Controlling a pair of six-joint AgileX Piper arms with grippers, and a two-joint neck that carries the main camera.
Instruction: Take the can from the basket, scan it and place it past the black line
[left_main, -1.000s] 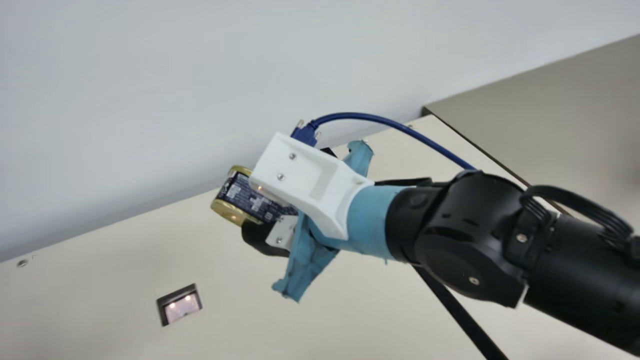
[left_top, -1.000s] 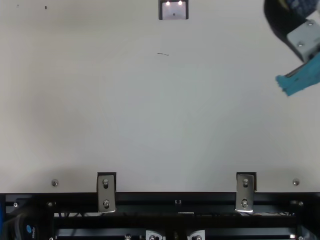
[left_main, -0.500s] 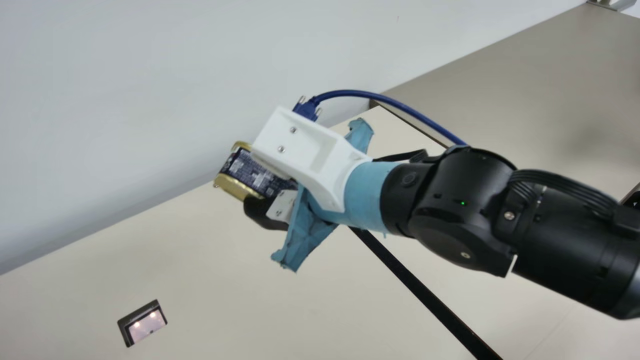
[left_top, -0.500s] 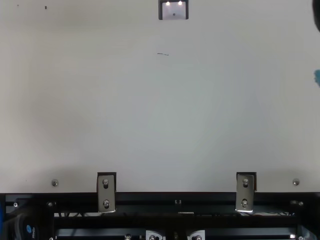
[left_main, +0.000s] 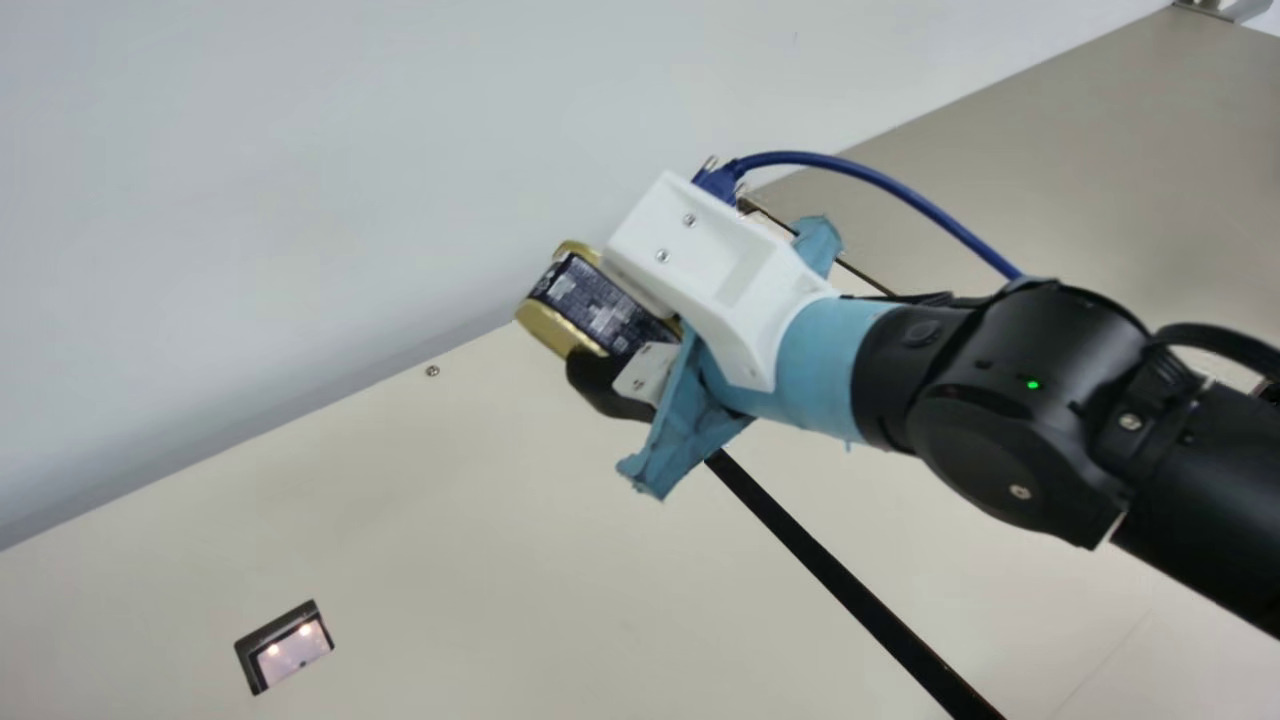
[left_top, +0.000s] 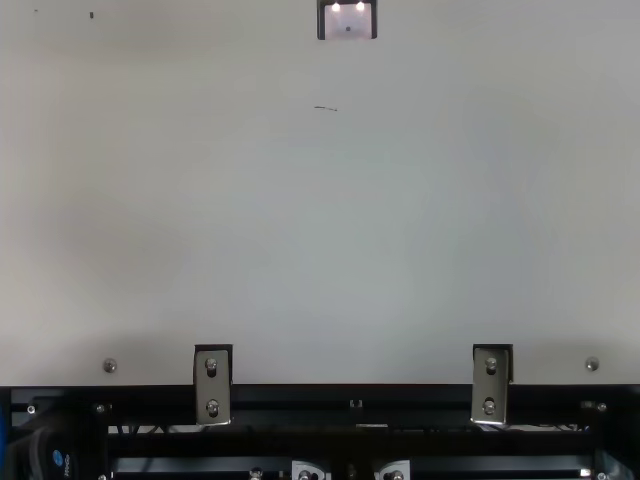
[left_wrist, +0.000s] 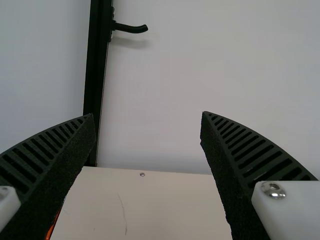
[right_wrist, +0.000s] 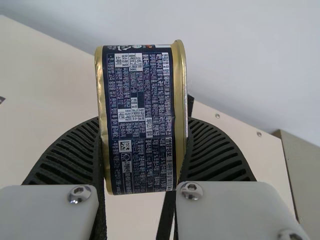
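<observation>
In the main view my right gripper (left_main: 610, 325) is shut on the can (left_main: 588, 300), dark blue with gold rims, held in the air near the table's far edge. The black line (left_main: 850, 580) runs diagonally below the arm, its far part hidden behind the gripper. From the right wrist, the can (right_wrist: 140, 120) is pinched between both ribbed fingers of the right gripper (right_wrist: 142, 130), and the black line (right_wrist: 166, 217) passes behind it. The left wrist view has my left gripper (left_wrist: 148, 115) open with nothing between its fingers. The scanner window (left_main: 290, 648) glows in the table at lower left.
The cream table (left_main: 480, 540) meets a pale wall (left_main: 300, 180) at its far edge, with a grey-brown panel (left_main: 1080, 190) at the right. A black post with a handle (left_wrist: 130, 28) stands by the wall in the left wrist view.
The neck camera turned first, shifting the main view. My right arm has carried the can rightward, nearer the black line's far part, and has left the top view.
</observation>
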